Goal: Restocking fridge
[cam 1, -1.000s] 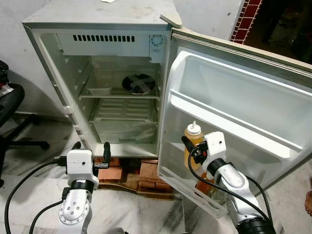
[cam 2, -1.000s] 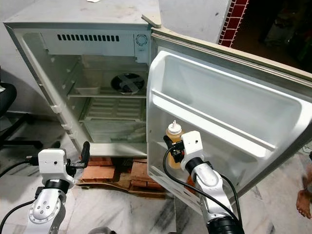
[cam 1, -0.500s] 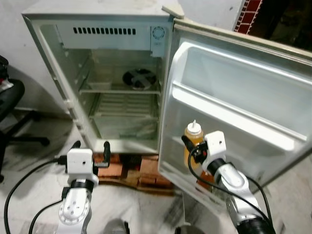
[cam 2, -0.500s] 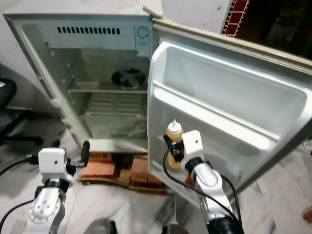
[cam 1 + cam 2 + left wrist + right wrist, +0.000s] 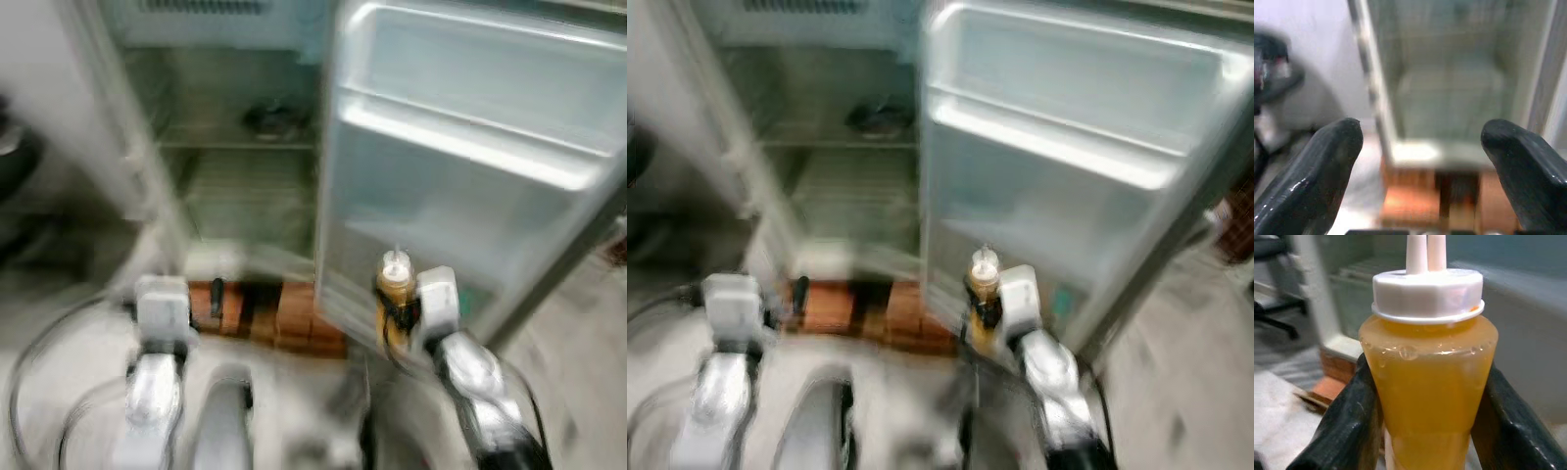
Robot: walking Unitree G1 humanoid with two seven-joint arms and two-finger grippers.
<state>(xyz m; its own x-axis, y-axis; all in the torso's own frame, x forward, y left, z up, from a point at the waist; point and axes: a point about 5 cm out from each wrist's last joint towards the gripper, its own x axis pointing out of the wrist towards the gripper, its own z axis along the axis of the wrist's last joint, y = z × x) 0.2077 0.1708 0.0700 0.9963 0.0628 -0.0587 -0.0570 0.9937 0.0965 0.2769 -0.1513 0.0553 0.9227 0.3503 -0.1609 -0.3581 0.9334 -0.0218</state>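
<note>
One bottle (image 5: 1427, 382) of amber liquid, clamped at mid-body by the right gripper (image 5: 1425, 411), looks slippery, probably squeezable; left gripper (image 5: 1422, 147) gapes empty.

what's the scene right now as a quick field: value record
fridge: open, door swung wide
held item: squeeze bottle, orange liquid, white cap
right gripper: shut on squeeze bottle, in front of the door's lower part
left gripper: open, holding nothing, facing the fridge interior
inside fridge: dark round object on a shelf
image quality: head views blurred
</note>
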